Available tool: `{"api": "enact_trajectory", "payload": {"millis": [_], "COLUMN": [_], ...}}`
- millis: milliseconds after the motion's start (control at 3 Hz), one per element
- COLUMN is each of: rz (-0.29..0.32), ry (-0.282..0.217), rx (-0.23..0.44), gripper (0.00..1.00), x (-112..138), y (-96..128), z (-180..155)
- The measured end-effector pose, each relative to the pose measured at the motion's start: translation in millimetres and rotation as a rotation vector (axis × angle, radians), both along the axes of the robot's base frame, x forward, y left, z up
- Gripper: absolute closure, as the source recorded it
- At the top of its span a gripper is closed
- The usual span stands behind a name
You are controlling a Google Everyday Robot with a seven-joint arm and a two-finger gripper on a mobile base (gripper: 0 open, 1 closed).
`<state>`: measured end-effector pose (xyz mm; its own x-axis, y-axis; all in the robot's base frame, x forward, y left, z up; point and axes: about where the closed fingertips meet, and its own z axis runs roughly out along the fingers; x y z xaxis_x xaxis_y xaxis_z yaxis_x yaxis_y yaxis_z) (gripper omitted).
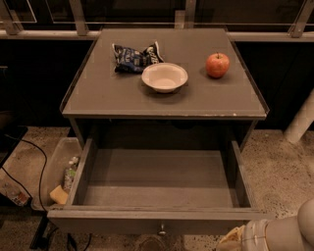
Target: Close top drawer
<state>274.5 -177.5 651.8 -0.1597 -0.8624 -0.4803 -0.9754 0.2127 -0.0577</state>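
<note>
Speckled floor [282, 164], dark windows [137, 10] behind metal rail [49, 35], dim warm light

The pale arm [287, 233] lies across the lower right corner of the frame, its gripper [230, 241] at the bottom edge, mostly cut off.

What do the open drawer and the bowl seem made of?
The top drawer looks like painted wood, matte grey-brown; its knob glints like metal. The bowl is smooth and pale, maybe ceramic or plastic. The gripper sits bottom right, by the drawer front.
</note>
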Motion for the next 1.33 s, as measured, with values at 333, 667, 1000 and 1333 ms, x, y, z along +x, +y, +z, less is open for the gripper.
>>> {"api": "enact_trajectory", "payload": {"millis": [333,667,1000,1333], "rz": [-0.017,-0.020,-0.020,-0.020], "ry": [-0.017,-0.022,-0.022,-0.022], "rx": [-0.015,-0.017,-0.017,-0.017], "gripper": [1.00,0.82,0.59,0.35], "x": [19.7,21.5,21.5,21.5], "y": [-0.8,-0.9,-0.9,-0.9], "z": [-16.4,-16.9,-16.9,-16.9]}}
